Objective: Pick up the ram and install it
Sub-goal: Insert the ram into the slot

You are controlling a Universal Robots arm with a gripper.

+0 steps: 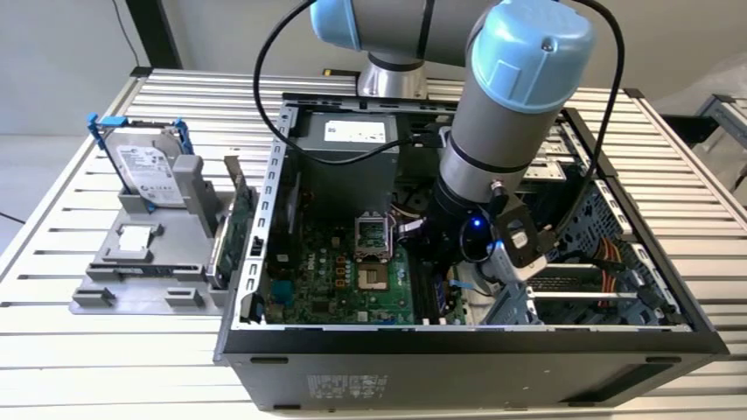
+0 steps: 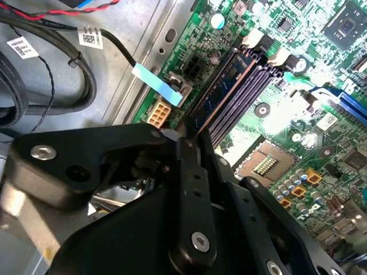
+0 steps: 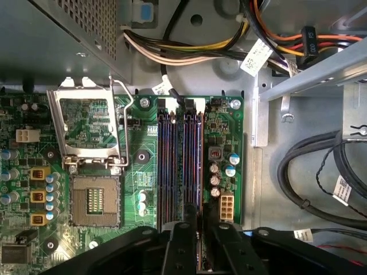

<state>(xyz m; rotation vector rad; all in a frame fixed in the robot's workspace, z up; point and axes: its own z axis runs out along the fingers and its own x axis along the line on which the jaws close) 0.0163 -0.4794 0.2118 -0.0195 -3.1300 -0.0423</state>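
Note:
The ram [image 2: 225, 86] is a dark bluish stick standing on edge in the outermost of the black motherboard slots [image 3: 178, 166], beside the row's white end latches [image 2: 279, 55]. In the first wrist view the ram [image 3: 200, 172] appears edge-on as a thin line. My gripper [image 2: 198, 137] is shut on the ram's near end, with one black finger on each side in both wrist views [image 3: 200, 226]. In the exterior view the gripper [image 1: 450, 280] reaches down into the open computer case [image 1: 467, 337], over the green motherboard [image 1: 338, 280].
An open CPU socket [image 3: 94, 200] with its raised metal frame lies beside the slots. Cable bundles [image 3: 309, 183] run along the case floor. Outside the case, at the exterior view's left, a silver hard drive [image 1: 150, 171] and a green expansion card [image 1: 237, 229] stand on a grey fixture [image 1: 140, 276].

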